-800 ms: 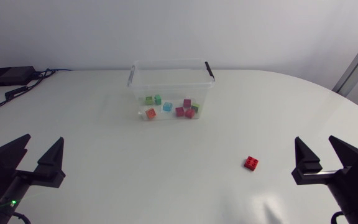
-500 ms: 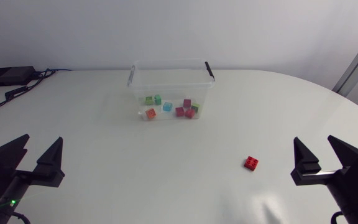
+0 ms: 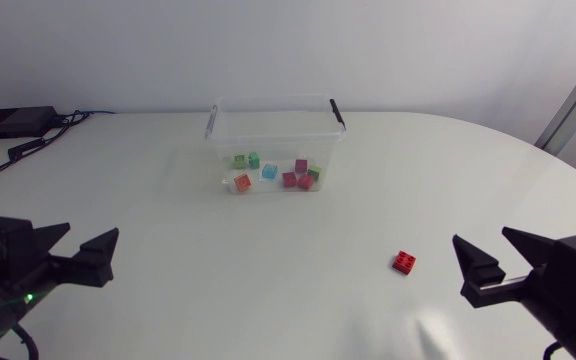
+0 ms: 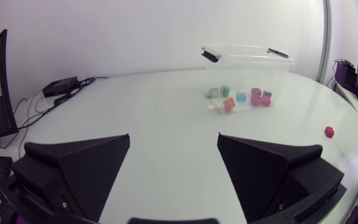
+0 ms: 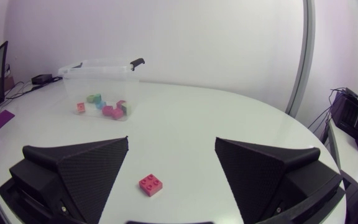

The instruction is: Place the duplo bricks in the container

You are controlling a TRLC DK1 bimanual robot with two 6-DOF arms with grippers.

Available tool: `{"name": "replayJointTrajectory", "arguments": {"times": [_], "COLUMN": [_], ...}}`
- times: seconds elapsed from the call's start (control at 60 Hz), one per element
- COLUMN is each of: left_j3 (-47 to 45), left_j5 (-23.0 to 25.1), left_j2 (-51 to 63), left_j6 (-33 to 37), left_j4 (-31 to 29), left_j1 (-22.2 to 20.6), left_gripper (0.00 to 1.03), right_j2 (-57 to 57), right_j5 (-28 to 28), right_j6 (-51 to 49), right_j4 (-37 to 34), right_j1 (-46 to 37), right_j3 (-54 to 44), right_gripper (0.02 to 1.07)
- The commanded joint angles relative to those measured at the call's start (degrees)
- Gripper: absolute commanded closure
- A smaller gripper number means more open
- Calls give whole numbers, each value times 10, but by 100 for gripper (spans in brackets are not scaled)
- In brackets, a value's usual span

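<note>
Swung inward since a moment ago, left claw (image 3: 90, 230) and right claw (image 3: 480, 236) both hang released, nothing between the fingers. Red duplo brick (image 3: 404, 262) hasn't budged: alone on the table (image 3: 218, 280), just ahead of the right claw, well apart from the clear container (image 3: 273, 145) holding the other bricks (image 3: 268, 172). Black box (image 3: 13, 122) sits at the far left corner

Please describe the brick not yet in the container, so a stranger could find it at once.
On the white table, look away from the clear container toward the right side. The red duplo brick lies there alone on bare tabletop; all other bricks sit inside the container.
</note>
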Motion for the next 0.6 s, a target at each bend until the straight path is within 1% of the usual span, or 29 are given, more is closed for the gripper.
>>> {"name": "replayJointTrajectory", "arguments": {"times": [0.0, 0.05, 0.133, 0.183, 0.333, 0.517, 0.583], "left_j3": [85, 111, 154, 171, 228, 238, 240], "left_j5": [0, 0, 0, 0, 0, -2, -2], "left_j2": [68, 87, 116, 127, 170, 202, 222], "left_j6": [11, 11, 9, 7, 4, 5, 8], "left_j4": [-25, -42, -71, -86, -156, -190, -201], "left_j1": [-8, -9, -29, -34, -47, -49, -48], "left_gripper": [5, 5, 5, 5, 5, 5, 5], "right_j2": [65, 100, 170, 205, 336, 476, 513], "right_j5": [-13, -22, -38, -48, -59, -48, -46], "right_j6": [-12, -13, -19, -19, -41, -64, -68], "right_j4": [-21, -37, -78, -99, -196, -268, -277], "right_j1": [4, 4, 4, 4, 7, 10, 10], "right_j3": [67, 99, 162, 198, 301, 354, 357], "right_gripper": [6, 6, 6, 6, 6, 6, 6]}}
